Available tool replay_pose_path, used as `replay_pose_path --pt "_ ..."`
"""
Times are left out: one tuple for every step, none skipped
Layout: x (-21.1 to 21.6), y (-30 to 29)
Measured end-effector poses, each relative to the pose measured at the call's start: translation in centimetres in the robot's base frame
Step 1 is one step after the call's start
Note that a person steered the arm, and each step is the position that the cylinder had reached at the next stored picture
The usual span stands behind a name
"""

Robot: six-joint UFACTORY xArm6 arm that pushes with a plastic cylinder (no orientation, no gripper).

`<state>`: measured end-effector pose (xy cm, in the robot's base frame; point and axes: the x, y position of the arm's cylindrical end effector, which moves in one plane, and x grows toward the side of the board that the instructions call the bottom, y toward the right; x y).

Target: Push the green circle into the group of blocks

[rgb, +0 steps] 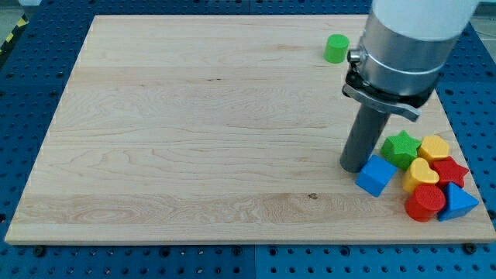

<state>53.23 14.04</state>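
Note:
The green circle (336, 48) sits alone near the view's top right of the wooden board. The group of blocks lies at the view's bottom right: a blue cube (376, 175), a green star (401, 147), a yellow heart, a yellow hexagon, a red star (450, 170), a red cylinder (425, 203) and a blue triangle (458, 203). My tip (354, 167) stands on the board just left of the blue cube and green star, close to or touching the cube, far below the green circle.
The wooden board (194, 132) lies on a blue perforated table (31, 93). The arm's grey body (407, 43) hangs over the board's right side, just right of the green circle.

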Motion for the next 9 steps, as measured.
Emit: replay_pose_path --pt "2.0 0.4" --pt "2.4 0.2" --pt "0.2 -3.8" --pt "-4.3 -9.4" --pt "-11.3 -12.4" --pt "-18.5 -12.4" --pt "-23.6 -10.8" --pt "-28.1 -7.5" --pt "-30.0 -1.4"
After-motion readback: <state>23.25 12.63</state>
